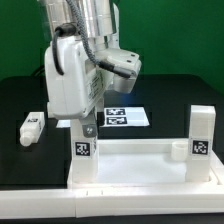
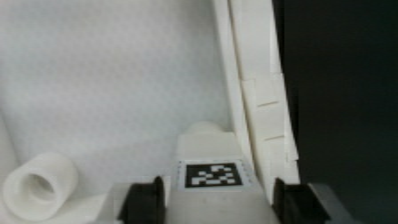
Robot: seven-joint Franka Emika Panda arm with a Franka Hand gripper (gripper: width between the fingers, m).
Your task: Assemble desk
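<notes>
- A loose leg (image 1: 30, 125) lies on its side on the black table (image 1: 20, 95), at the exterior view's left, well apart from the rest of the desk.
- Right of it, a tagged leg (image 1: 83, 150) (image 2: 215, 170) stands upright at the near-left corner of the desk top (image 1: 140, 172) (image 2: 89, 90), its square tag facing the camera.
- The gripper (image 1: 88, 126) (image 2: 221, 203) hangs straight down over this leg. In the wrist view its dark fingers (image 2: 143, 203) stand apart, one on each side of the tagged block. Whether the pads actually press the leg I cannot tell.
- Also in the wrist view, the raised rim (image 2: 258, 100) runs alongside the leg, and a small hollow cylinder shows on the flat white surface near one finger.
- Behind the arm, the marker board (image 1: 125, 117) lies flat on the table.
- The desk top lies flat across the front, spanning from centre to the exterior view's right.
- At the far right, a second tagged leg (image 1: 202, 135) stands upright on the top's other corner.
</notes>
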